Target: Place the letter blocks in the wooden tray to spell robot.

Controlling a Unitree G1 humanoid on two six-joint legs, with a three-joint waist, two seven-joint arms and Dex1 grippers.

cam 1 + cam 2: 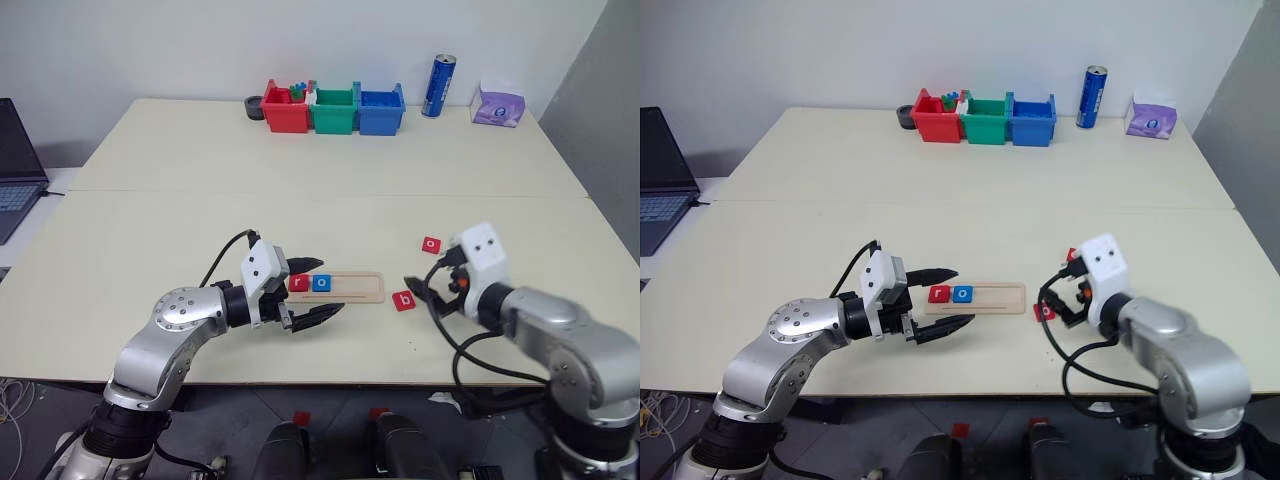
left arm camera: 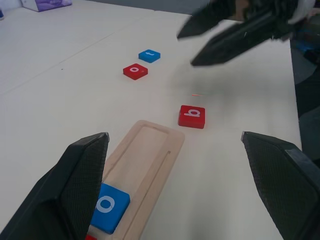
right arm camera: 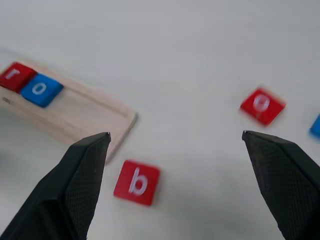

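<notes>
Spelling status: two of five placed, judged from the tray.
Table (image 1: pixel 300 190): pale top carrying everything.
Wooden tray (image 1: pixel 350 290): near the front edge, between both arms; right part bare.
Left gripper (image 1: pixel 310 290): spread wide, empty, fingers either side of the tray's left end.
Right gripper (image 1: pixel 425 293): spread wide, empty, above the red b.
Letter blocks: red r (image 1: pixel 299 282) and blue o (image 1: pixel 321 283) side by side in the groove; red b (image 1: pixel 404 300) just beside the tray's right end; red o (image 1: pixel 431 243) farther back; blue block (image 2: pixel 149 55) beside it.
Risk: the flat b could skid under a pinch, or bump the tray and shift r and o.
</notes>
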